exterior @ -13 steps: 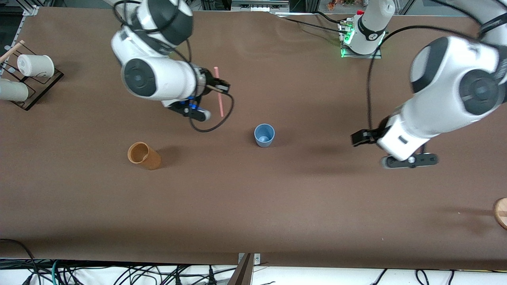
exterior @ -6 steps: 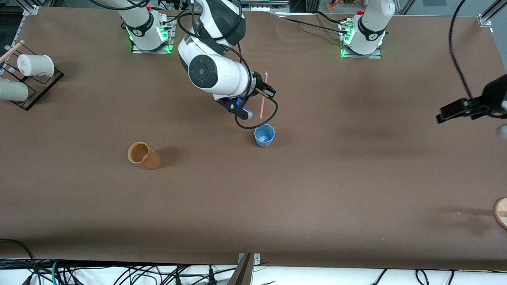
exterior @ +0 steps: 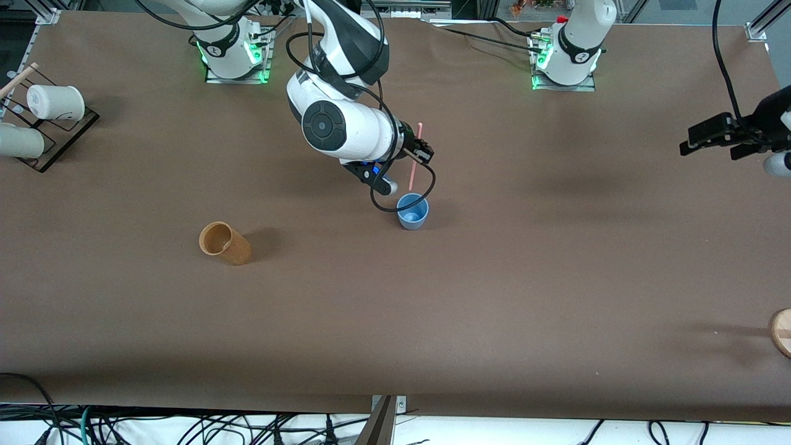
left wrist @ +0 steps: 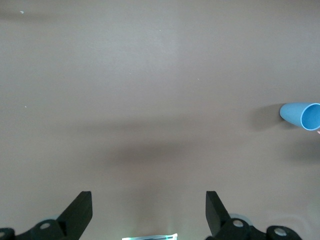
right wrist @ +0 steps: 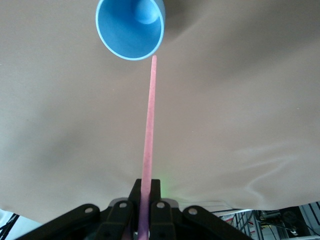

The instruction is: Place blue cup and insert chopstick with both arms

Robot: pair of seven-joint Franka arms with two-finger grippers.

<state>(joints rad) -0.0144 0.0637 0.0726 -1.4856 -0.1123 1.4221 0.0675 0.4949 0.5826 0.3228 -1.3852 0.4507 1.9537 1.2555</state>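
Note:
The blue cup (exterior: 412, 211) stands upright in the middle of the table, mouth up. My right gripper (exterior: 420, 150) is shut on the pink chopstick (exterior: 414, 157) and holds it nearly upright in the air. In the right wrist view the chopstick (right wrist: 148, 130) runs from the gripper (right wrist: 145, 207) to a lower tip just beside the blue cup's rim (right wrist: 131, 29), outside the mouth. My left gripper (exterior: 710, 137) is open and empty, up over the left arm's end of the table. In the left wrist view (left wrist: 149, 207) the cup (left wrist: 301, 115) shows far off.
A tan-orange cup (exterior: 224, 243) stands toward the right arm's end, nearer the front camera than the blue cup. A black rack (exterior: 54, 137) with white cups (exterior: 54, 102) is at the right arm's end. A round wooden piece (exterior: 782, 332) lies at the left arm's end.
My right gripper carried the chopstick from toward the right arm's end to just above the blue cup. My left gripper drew away toward the left arm's end, open.

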